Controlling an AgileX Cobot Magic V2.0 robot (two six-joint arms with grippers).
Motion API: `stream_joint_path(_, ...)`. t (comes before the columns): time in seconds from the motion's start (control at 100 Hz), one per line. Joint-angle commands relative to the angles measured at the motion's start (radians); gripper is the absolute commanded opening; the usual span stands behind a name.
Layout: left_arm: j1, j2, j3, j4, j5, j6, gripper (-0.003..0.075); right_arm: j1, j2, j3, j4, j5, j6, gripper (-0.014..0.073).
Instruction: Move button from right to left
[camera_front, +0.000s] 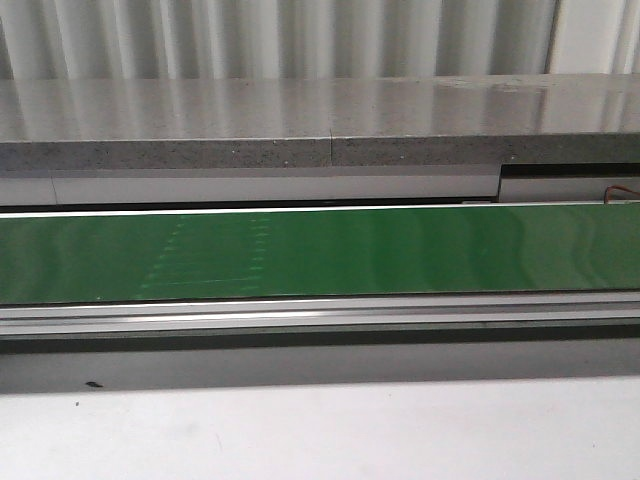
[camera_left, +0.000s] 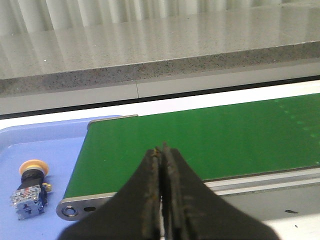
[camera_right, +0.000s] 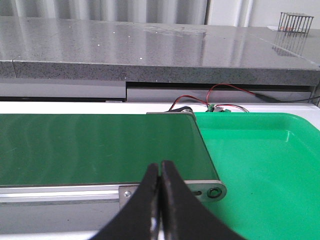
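The button (camera_left: 30, 187), with a yellow cap, black collar and blue-and-clear block, lies on its side in the blue tray (camera_left: 50, 140) beside the left end of the green belt (camera_left: 200, 140). My left gripper (camera_left: 161, 150) is shut and empty, over the belt's near edge, to the right of the button. My right gripper (camera_right: 160, 165) is shut and empty, over the near edge of the belt (camera_right: 95, 147) at its right end. In the front view only the belt (camera_front: 320, 250) shows; neither gripper nor the button is there.
A green tray (camera_right: 260, 165) with nothing visible in it stands past the belt's right end, with red and black wires (camera_right: 215, 97) behind it. A grey stone ledge (camera_front: 320, 120) runs behind the belt. The aluminium rail (camera_front: 320, 315) and white table (camera_front: 320, 430) lie in front.
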Motion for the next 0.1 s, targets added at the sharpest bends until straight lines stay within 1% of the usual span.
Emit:
stream_joint_path(0.0,-0.007,-0.032,0.038,-0.002,-0.076,-0.003,-0.0021,-0.008,-0.022,-0.021,-0.014,-0.074,0.0,-0.0067)
stream_joint_path(0.09,-0.007,-0.032,0.038,-0.002,-0.076,-0.003,-0.002,-0.008,-0.022,-0.021,-0.014,-0.074,0.0,-0.0067)
